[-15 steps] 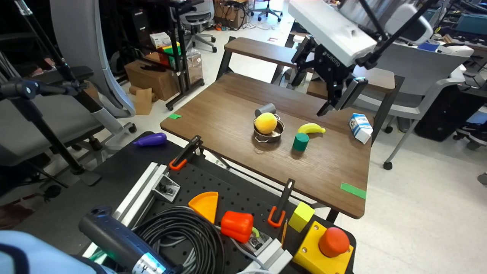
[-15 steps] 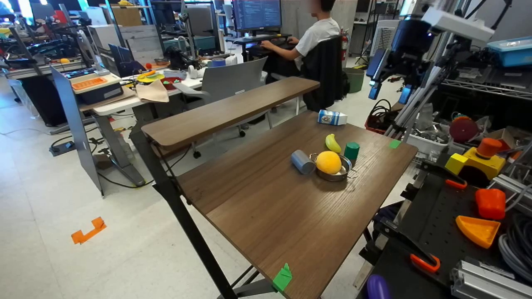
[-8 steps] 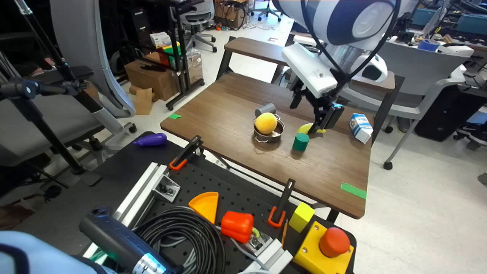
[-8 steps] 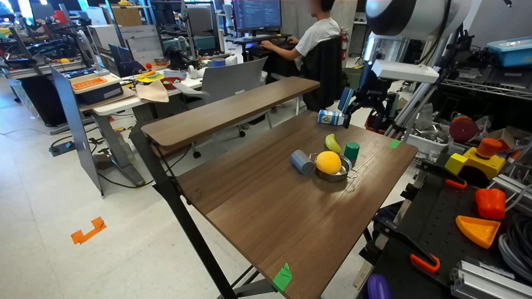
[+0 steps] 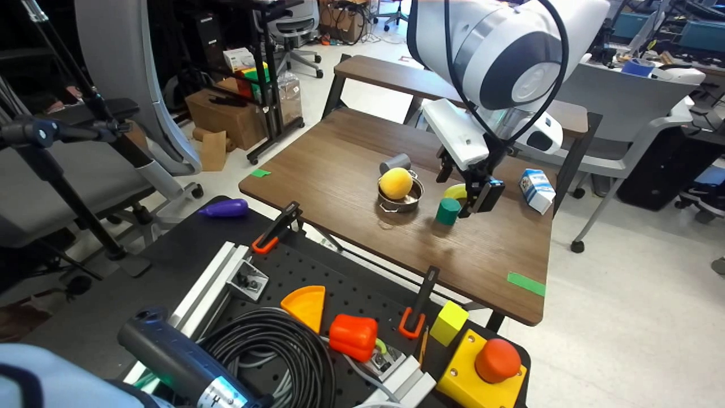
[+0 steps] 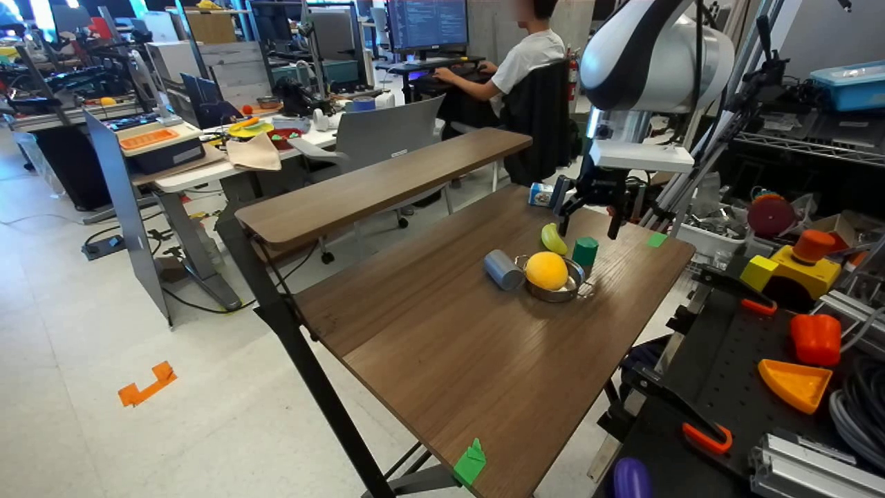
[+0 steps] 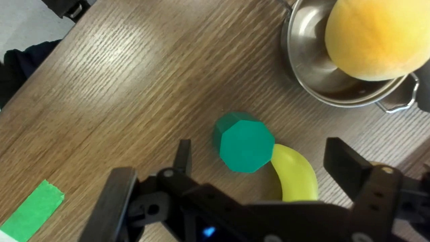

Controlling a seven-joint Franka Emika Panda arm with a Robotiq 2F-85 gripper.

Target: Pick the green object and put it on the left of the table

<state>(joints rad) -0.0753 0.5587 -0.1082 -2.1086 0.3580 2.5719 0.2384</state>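
Holds the gripper [image 6: 588, 227] above the table [image 5: 317, 147], off to one side of the metal pot [image 5: 399, 207], with fingers [image 7: 183, 158] well apart and nothing clamped between. In the wrist view, frames the green object [image 7: 247, 148] in that gap: upright on the wood near the same side of the pot, untouched, close to the banana [image 7: 297, 174]. Probably light, stiff and hard to damage; smooth and flat-faced, so perhaps a little slippery under a shallow pinch. Best to take hold of two opposite side faces, around mid-height or lower, squared to the flats rather than across the edges, to avoid twisting. On going down, worth steering the finger nearer the pot clear of the banana, then squeezing firmly.
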